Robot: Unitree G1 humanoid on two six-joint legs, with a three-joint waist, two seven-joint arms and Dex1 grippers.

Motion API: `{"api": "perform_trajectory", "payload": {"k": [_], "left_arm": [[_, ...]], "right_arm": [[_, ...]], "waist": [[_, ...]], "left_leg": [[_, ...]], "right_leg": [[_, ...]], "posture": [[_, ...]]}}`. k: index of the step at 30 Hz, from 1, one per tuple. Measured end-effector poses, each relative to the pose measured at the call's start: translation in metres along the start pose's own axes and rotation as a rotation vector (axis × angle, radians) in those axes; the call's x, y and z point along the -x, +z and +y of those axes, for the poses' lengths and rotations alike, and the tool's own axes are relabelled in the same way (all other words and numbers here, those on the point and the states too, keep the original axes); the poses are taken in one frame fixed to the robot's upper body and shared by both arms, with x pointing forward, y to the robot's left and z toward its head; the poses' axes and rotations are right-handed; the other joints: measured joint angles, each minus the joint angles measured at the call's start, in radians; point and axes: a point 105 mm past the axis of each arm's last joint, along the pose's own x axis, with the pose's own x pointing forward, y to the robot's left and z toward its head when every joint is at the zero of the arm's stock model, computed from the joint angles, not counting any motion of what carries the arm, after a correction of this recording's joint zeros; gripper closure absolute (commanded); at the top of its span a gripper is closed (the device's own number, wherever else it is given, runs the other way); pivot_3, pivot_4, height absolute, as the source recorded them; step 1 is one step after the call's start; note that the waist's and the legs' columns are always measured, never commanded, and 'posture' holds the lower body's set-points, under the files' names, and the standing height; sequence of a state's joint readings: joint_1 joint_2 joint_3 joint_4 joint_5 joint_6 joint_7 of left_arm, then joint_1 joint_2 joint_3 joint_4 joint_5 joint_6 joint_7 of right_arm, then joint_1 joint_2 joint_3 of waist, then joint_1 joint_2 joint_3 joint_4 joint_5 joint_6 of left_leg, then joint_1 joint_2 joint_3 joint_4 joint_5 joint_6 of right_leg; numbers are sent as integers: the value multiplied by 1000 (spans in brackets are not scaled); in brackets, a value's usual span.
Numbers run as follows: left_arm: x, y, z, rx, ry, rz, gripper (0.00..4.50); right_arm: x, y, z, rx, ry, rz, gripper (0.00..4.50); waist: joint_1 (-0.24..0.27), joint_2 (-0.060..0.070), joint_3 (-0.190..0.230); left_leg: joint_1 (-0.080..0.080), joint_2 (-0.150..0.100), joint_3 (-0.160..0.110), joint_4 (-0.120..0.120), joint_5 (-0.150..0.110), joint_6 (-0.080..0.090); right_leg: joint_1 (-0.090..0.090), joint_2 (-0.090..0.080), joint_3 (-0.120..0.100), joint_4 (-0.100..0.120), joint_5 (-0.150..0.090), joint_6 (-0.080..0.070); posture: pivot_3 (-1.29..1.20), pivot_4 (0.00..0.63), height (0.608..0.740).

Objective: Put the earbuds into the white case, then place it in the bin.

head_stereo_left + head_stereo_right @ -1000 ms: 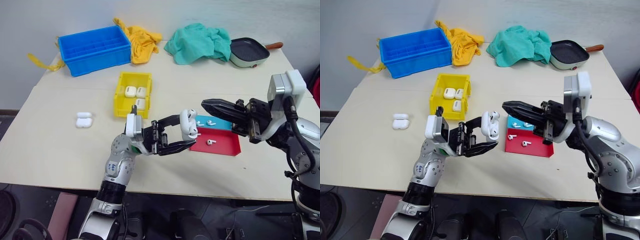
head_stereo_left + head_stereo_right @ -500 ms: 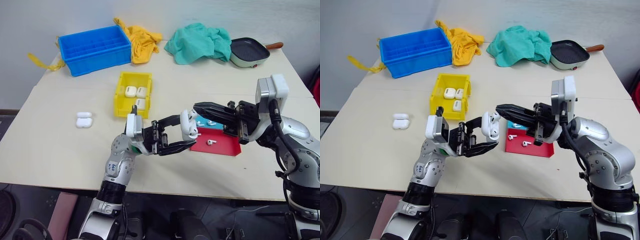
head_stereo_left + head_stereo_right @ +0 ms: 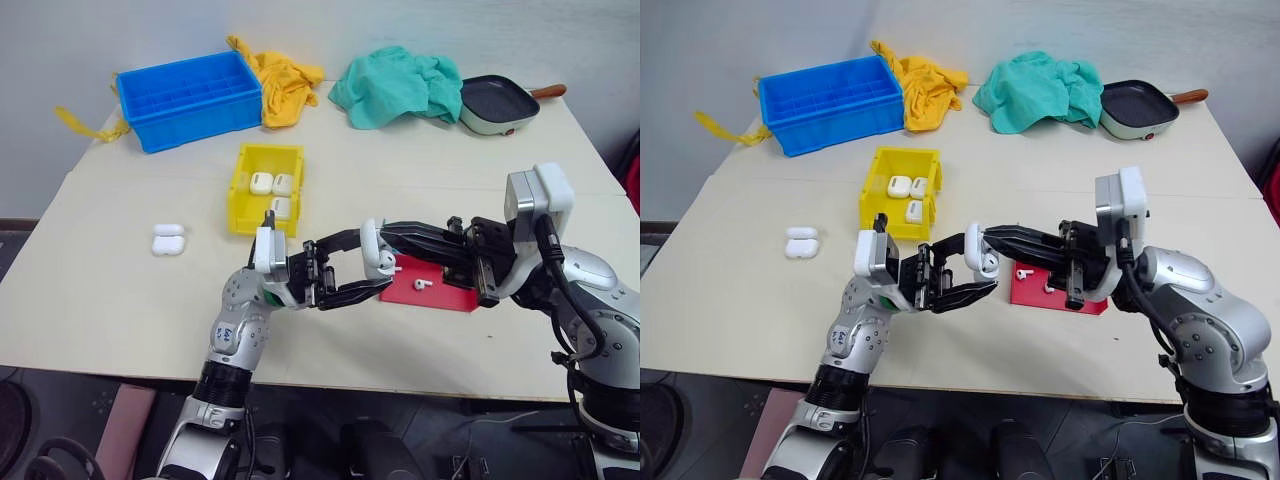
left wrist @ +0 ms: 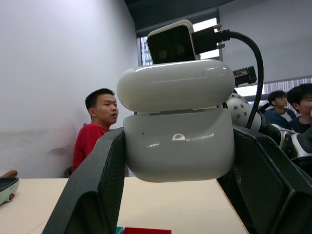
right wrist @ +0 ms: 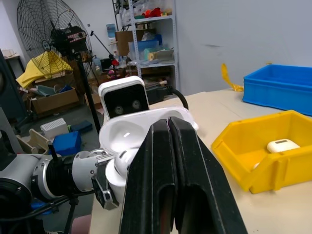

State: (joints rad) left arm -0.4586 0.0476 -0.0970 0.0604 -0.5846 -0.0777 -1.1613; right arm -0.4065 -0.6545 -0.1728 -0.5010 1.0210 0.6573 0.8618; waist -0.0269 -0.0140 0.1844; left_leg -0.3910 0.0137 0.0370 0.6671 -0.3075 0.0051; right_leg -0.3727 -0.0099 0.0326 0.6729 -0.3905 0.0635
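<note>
My left gripper (image 3: 372,268) is shut on the white case (image 3: 373,249), holding it upright above the table's front middle. In the left wrist view the case (image 4: 178,122) sits between the two black fingers with its lid open. My right gripper (image 3: 384,233) is shut, and its tips reach in from the right to the top of the case. Two earbuds (image 3: 422,284) lie in the red tray (image 3: 445,296) beneath the right gripper. The yellow bin (image 3: 240,190) stands behind the left arm with three white cases inside.
Another white case (image 3: 167,240) lies on the table at the left. A blue crate (image 3: 190,97), a yellow cloth (image 3: 285,85), a teal cloth (image 3: 395,85) and a pan (image 3: 497,103) line the far edge. A person (image 4: 97,126) sits in the background.
My right gripper has moved left, still shut, until its tips meet the top of the case. The left gripper and the case have stayed in place.
</note>
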Motion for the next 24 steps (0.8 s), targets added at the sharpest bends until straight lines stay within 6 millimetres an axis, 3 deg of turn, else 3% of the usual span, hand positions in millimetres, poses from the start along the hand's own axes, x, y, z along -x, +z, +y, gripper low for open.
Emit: {"api": "perform_trajectory", "payload": {"k": [7,11,15,20,24], "left_arm": [[1,-1,0,0,8,3,1719],[12,-2,0,-11,2,66,1719],[34,-11,9,-53,31,265,1719],[46,-39,16,-122,-27,580,1719],[37,-45,17,-163,-79,648,1719]], "right_arm": [[4,-5,0,-15,-32,2,4474],[29,-2,-10,14,-151,33,4474],[49,5,-12,57,-217,65,4474],[39,0,-3,35,-142,137,4474],[20,-15,12,15,-37,210,4474]], "waist": [[0,0,0],[2,0,0],[-1,0,0],[0,0,0],[0,0,0]], "left_leg": [[0,0,0,0,0,0],[0,0,0,-1,0,0],[0,0,0,-1,0,0],[0,0,0,-1,0,1],[0,0,0,-1,0,1]], "right_leg": [[0,0,0,0,0,0],[0,0,0,-1,0,0],[0,0,0,0,0,0],[0,0,1,0,0,0],[0,0,0,0,0,0]], "posture": [[0,150,740],[0,150,740],[0,150,740],[0,150,740],[0,150,740]]}}
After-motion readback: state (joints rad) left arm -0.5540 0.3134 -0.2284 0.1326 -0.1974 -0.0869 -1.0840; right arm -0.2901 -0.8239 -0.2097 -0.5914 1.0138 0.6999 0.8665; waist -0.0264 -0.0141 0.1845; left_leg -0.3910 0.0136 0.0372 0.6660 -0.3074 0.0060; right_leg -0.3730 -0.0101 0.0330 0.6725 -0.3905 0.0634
